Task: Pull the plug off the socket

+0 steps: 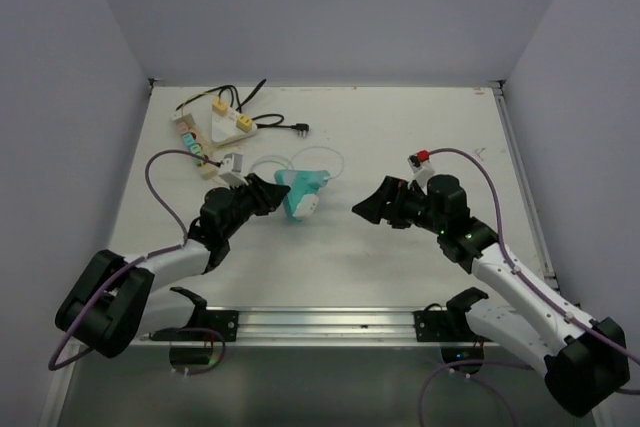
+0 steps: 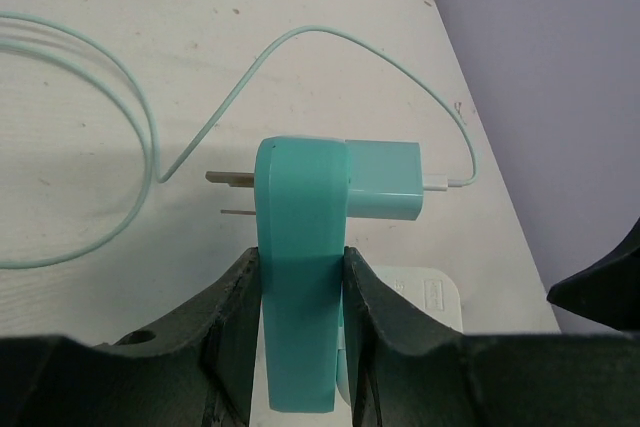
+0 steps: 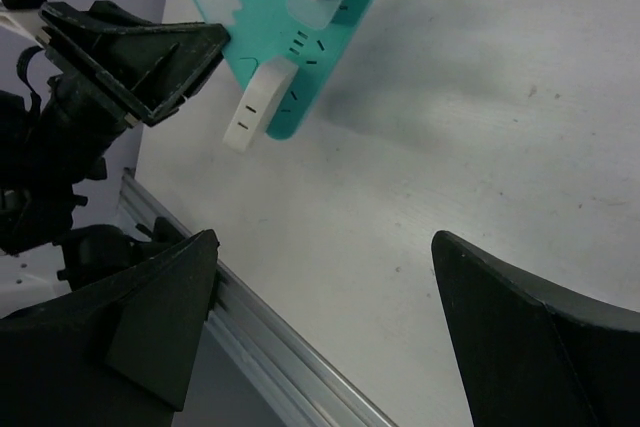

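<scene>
Task's thing: the teal plastic socket block [image 2: 300,197] is near the middle of the white table [image 1: 400,137], at the tip of the left arm. Whether its lower edge rests on the table cannot be told.
Left end effector [image 2: 300,287]: clenched on the socket block, with one dark finger pressed against each broad side.
Right end effector [image 3: 325,242]: released, its fingers spread wide with nothing between them. It faces the socket block from the right and is apart from it.
Plugs seated: a pale mint charger plug [image 2: 385,179] sits in the socket face, and its thin mint cable [image 2: 150,147] loops across the table. A white rectangular plug [image 3: 255,107] sits in the same face just beside it.
Done so far: by my reading, the socket block is braced and the free arm is lined up towards it.
Left to do: no plug is out. The right end effector has yet to reach a plug, close on it and draw it straight off. Which of the two plugs is meant cannot be told.
Socket block: smooth moulded plastic, a flat slab with rounded corners. Two bare metal prongs [image 2: 228,178] stick out of the side opposite the charger.
Charger plug: boxy with softened edges, faintly translucent in the right wrist view.
White plug: slim and matte, with two dark slots on its side.
Table surface: pale, flat, lightly specked and scuffed.
Far left corner: a cluster of white and yellow adaptors [image 1: 215,122], well apart from the work.
</scene>
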You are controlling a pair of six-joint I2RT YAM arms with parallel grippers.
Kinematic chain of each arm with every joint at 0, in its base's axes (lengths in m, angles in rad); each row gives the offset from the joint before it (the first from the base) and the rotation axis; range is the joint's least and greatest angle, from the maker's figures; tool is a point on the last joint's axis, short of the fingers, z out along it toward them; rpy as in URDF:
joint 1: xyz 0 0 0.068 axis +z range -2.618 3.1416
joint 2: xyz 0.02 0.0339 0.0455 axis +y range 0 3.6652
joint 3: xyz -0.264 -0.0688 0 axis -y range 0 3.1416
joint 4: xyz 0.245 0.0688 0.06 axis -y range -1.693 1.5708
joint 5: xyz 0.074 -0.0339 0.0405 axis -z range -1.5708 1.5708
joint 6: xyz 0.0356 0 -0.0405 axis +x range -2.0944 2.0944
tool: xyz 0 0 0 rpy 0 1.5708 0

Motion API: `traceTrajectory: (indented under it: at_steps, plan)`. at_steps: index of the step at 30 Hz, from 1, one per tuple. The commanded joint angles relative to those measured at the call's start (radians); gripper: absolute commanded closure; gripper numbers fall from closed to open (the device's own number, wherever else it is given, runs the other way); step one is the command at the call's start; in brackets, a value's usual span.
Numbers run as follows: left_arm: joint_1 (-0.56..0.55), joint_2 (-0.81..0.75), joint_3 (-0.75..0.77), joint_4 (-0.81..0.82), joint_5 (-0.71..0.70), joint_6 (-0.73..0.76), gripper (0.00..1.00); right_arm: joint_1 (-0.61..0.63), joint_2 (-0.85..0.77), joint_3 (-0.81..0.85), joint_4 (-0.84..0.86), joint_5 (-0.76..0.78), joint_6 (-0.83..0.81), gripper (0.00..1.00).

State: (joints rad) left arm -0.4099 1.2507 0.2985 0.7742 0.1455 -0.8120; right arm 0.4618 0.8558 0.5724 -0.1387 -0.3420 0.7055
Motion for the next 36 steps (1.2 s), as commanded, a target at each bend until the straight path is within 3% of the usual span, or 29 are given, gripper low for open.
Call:
traceTrajectory:
  at_steps: [1,9,16,23,26,30,33,36]
  plan:
    - [-0.065,-0.072,-0.016,-0.019,-0.171,0.077,1.00,0.063,0.054,-0.026,0.181,0.129,0.187,0.09]
    - [-0.222,-0.065,-0.029,-0.029,-0.319,0.103,1.00,0.248,0.242,-0.028,0.318,0.339,0.334,0.14]
    - [-0.317,-0.059,-0.027,-0.033,-0.428,0.125,1.00,0.356,0.433,0.001,0.419,0.385,0.405,0.20]
    - [-0.380,-0.039,-0.038,-0.026,-0.500,0.143,1.00,0.380,0.552,0.027,0.479,0.365,0.445,0.31]
    - [-0.400,-0.017,-0.041,-0.010,-0.520,0.149,1.00,0.382,0.597,0.032,0.508,0.351,0.460,0.41]
    - [-0.417,0.003,-0.045,-0.001,-0.535,0.154,0.99,0.382,0.631,0.032,0.534,0.345,0.469,0.65]
    - [-0.422,0.009,-0.050,0.004,-0.535,0.155,0.93,0.380,0.632,0.023,0.542,0.345,0.466,0.82]
    - [-0.426,0.009,-0.061,0.004,-0.538,0.155,0.75,0.382,0.624,0.020,0.548,0.347,0.459,0.95]
